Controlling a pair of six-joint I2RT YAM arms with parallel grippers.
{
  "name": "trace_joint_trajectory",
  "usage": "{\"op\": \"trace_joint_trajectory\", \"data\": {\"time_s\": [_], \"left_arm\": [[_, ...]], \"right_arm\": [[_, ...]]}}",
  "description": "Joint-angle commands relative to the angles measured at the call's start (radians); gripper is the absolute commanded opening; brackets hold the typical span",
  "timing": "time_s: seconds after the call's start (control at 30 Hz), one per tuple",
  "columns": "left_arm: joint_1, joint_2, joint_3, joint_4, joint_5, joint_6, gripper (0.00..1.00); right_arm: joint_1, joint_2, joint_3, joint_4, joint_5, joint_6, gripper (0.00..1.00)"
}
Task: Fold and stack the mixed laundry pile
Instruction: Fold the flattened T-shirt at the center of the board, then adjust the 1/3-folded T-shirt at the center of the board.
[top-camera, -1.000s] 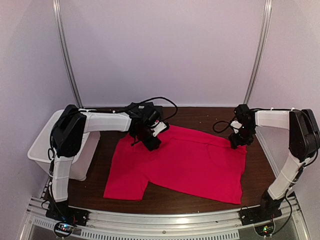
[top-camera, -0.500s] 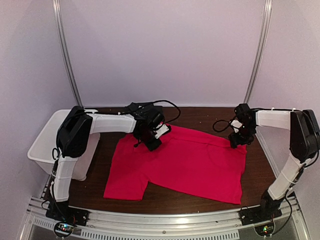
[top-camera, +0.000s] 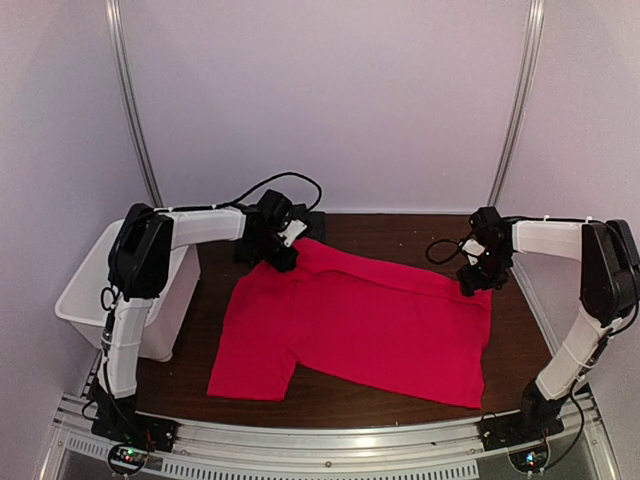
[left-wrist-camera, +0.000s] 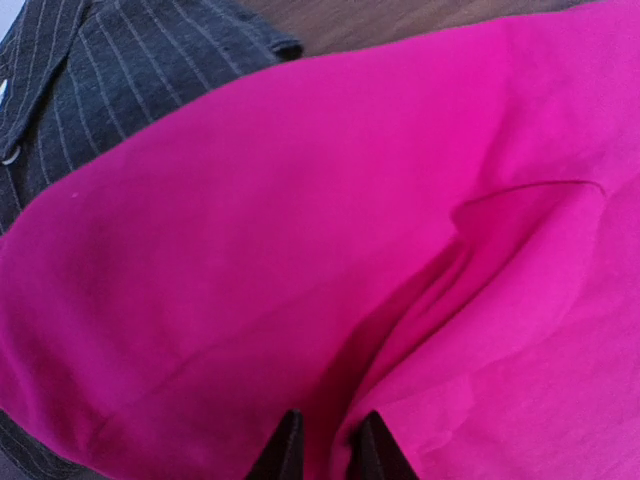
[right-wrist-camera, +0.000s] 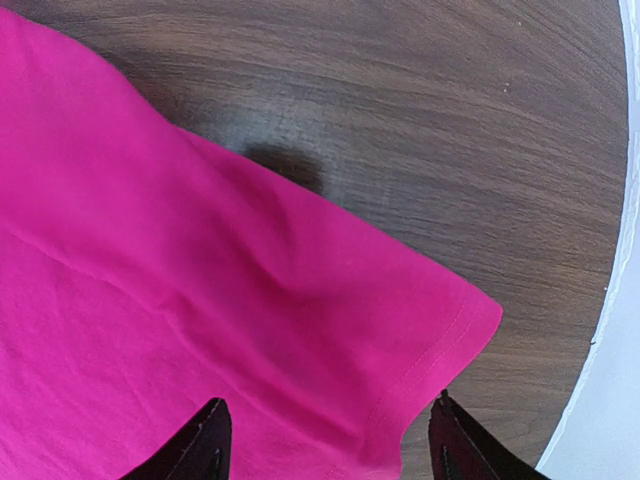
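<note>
Red T-shirt (top-camera: 350, 330) spread mostly flat over the middle of the dark wooden table (top-camera: 400, 228), 1 sleeve pointing to the near left, hem along the right side.

Far-left corner of it bunched up to the left gripper (top-camera: 281, 248). From the left wrist: fingertips (left-wrist-camera: 288, 455) almost together, opening around a raised fold of the red cloth.

Dark pinstriped shirt (left-wrist-camera: 90, 70) at the far left, 1 pale button showing, lying partly beneath the red cloth. From above, only a dark patch just behind the left gripper.

Right gripper (top-camera: 476, 284) at the far-right corner of the T-shirt, released, jaws spread wide. From the right wrist: 1 finger over red cloth, the other at the edge of the hem by bare wood, the stitched hem corner flat between the 2. Cannot tell whether the tips touch the cloth.

White bin (top-camera: 85, 290) at the left side of the table, next to the left arm.
</note>
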Motion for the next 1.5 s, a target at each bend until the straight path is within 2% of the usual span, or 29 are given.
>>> {"op": "trace_joint_trajectory", "data": {"time_s": [0.0,0.13,0.2,0.37,0.5,0.73,0.9,1.03,1.2,1.27,1.47], "left_arm": [[0.007,0.052,0.049,0.01,-0.042,0.006,0.23],[0.007,0.052,0.05,0.001,-0.196,-0.009,0.36],[0.007,0.008,0.019,0.021,-0.19,-0.005,0.4],[0.004,-0.209,-0.168,0.189,-0.152,0.019,0.4],[-0.004,-0.268,-0.209,0.182,-0.063,0.055,0.39],[-0.06,-0.21,-0.228,0.163,0.053,0.094,0.3],[-0.085,-0.171,-0.223,0.158,0.194,0.115,0.21],[-0.09,-0.107,-0.188,0.147,0.092,0.092,0.2],[-0.087,-0.011,-0.069,0.083,0.012,0.082,0.21],[-0.081,0.013,-0.034,0.073,-0.035,0.062,0.24],[-0.057,0.031,0.008,0.063,-0.046,0.044,0.29]], "right_arm": [[0.005,-0.027,-0.006,0.01,-0.002,0.008,0.69],[0.005,-0.029,-0.004,0.007,-0.005,0.01,0.69],[0.005,-0.03,-0.003,0.006,-0.011,0.011,0.69],[0.005,-0.046,-0.011,0.008,-0.013,0.016,0.68],[0.005,-0.062,-0.017,0.013,-0.02,0.02,0.68],[0.005,-0.077,-0.015,0.013,-0.021,0.022,0.68],[0.005,-0.074,-0.012,0.01,-0.021,0.022,0.68],[0.005,-0.073,-0.009,0.009,-0.021,0.024,0.68],[0.005,-0.073,-0.01,0.005,-0.021,0.024,0.68],[0.005,-0.078,-0.012,0.004,-0.02,0.025,0.68],[0.005,-0.083,-0.018,0.004,-0.02,0.024,0.68]]}}
